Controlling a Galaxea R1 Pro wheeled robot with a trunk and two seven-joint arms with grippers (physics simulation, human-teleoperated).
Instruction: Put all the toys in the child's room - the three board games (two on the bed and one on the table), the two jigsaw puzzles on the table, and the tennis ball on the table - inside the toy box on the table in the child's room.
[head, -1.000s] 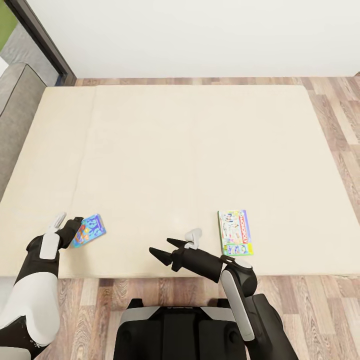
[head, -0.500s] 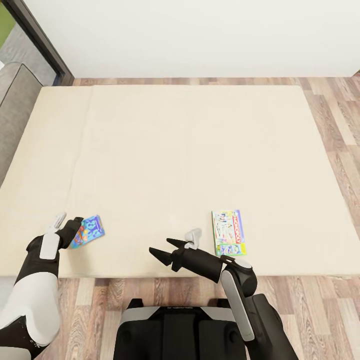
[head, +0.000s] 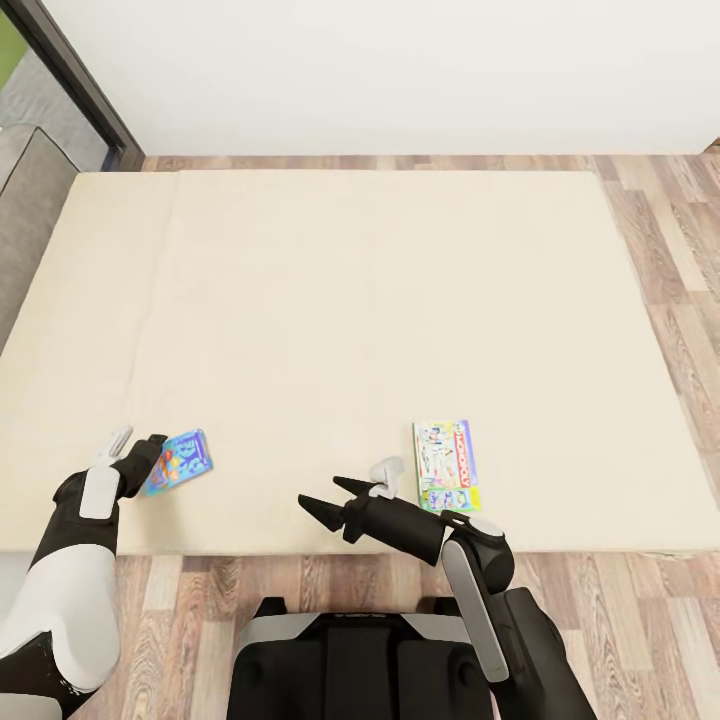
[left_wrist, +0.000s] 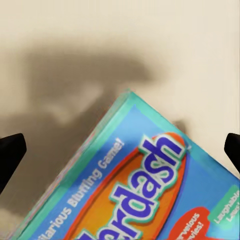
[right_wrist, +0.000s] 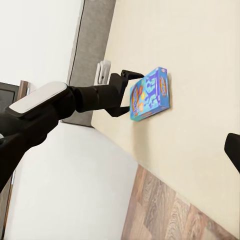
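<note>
Bare bed (head: 380, 300) beyond both games

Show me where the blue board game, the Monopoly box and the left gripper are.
blue board game (head: 178, 462): head view, middle of its cover.
Monopoly box (head: 446, 465): head view, centre of its lid.
left gripper (right_wrist: 131, 92): right wrist view, gap between its fingertips.

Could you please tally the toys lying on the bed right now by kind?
Blue board game: 1
White Monopoly board game: 1
Total on the bed: 2
</note>
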